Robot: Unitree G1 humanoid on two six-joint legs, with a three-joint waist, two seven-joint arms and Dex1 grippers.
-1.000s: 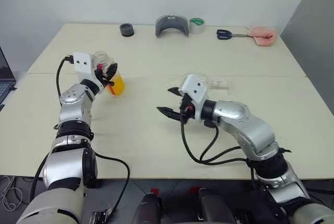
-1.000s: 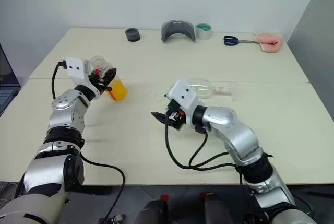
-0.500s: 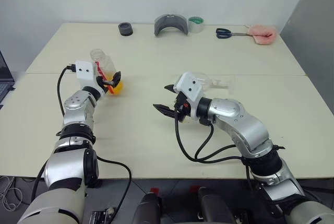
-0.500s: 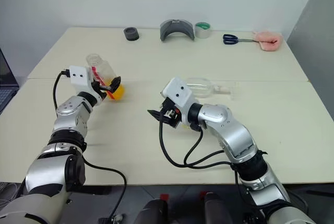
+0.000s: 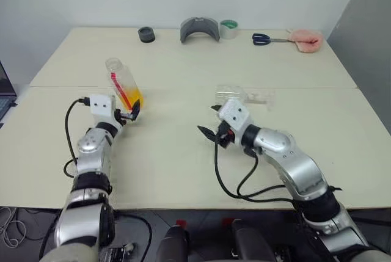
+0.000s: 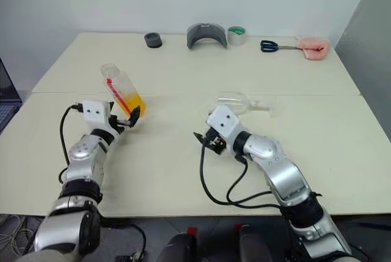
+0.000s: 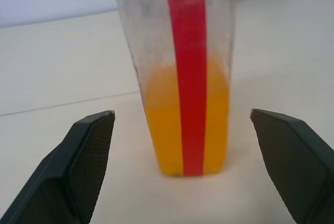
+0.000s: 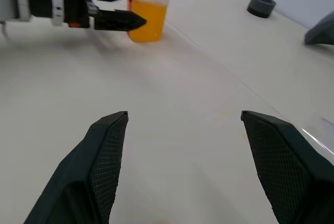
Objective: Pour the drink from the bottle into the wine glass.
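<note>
Though spread wide and empty, left claw (image 7: 182,182) just short of bottle (image 7: 180,67).

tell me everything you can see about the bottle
The bottle is small, clear plastic with a squarish body and a red strip running down one side. Orange drink fills its lower part. No cap is visible on its open neck. It stands on the table, looking tilted from the head camera. The open left gripper flanks it without touching.
</note>
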